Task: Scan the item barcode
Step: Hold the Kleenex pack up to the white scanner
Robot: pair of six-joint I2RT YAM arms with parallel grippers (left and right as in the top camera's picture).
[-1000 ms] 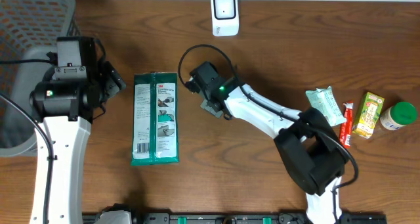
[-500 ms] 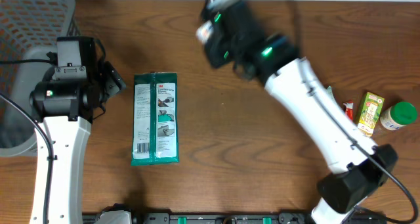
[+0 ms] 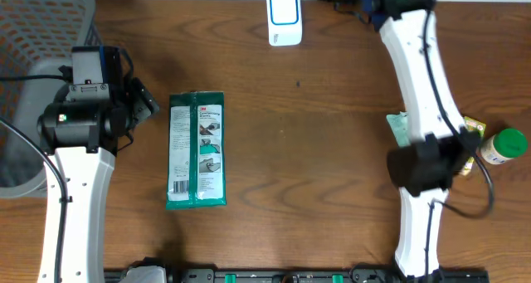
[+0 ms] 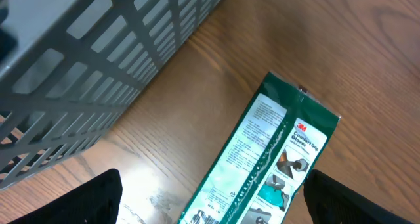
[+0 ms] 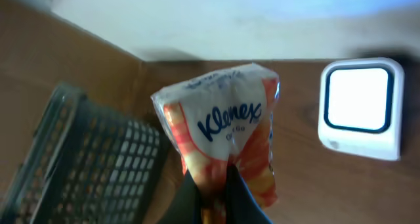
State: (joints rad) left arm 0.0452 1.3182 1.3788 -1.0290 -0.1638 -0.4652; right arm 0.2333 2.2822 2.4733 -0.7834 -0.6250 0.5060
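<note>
We hold the tissue pack up beside the scanner.
Our right fingers are clenched on one end of the tissue pack, lifted off the desk at its far edge, the scanner just beside (its window lit white). We judge the presenting step in hand: next the barcode, which we cannot see, must turn toward that window. Our left fingers hang spread and empty above the green wipes pack.

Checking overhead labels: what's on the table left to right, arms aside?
grey mesh basket → green 3M pack → white scanner → teal packet → yellow-green juice carton → green-lidded bottle
</note>
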